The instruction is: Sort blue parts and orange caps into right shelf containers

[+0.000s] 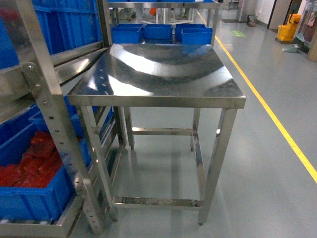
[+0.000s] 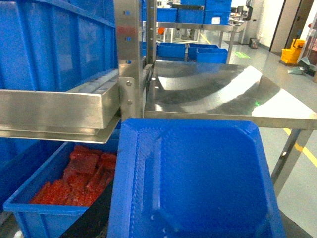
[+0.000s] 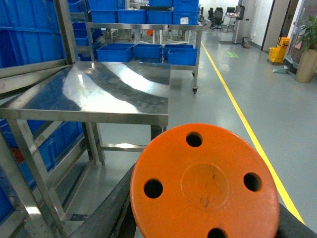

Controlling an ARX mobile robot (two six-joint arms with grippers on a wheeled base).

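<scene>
Orange cap [image 3: 205,184] and blue part [image 2: 195,181] hide both grippers.

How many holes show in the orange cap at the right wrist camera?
4, all in the orange cap: one near its top edge, one at left, one at right, and one at the bottom cut off by the frame. Others may lie out of frame.

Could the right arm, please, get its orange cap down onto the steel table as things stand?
Probably yes: the orange cap sits at the right wrist, and the steel table ahead looks bare and open at the front, with nothing seen between. The gripper itself is hidden.
</scene>
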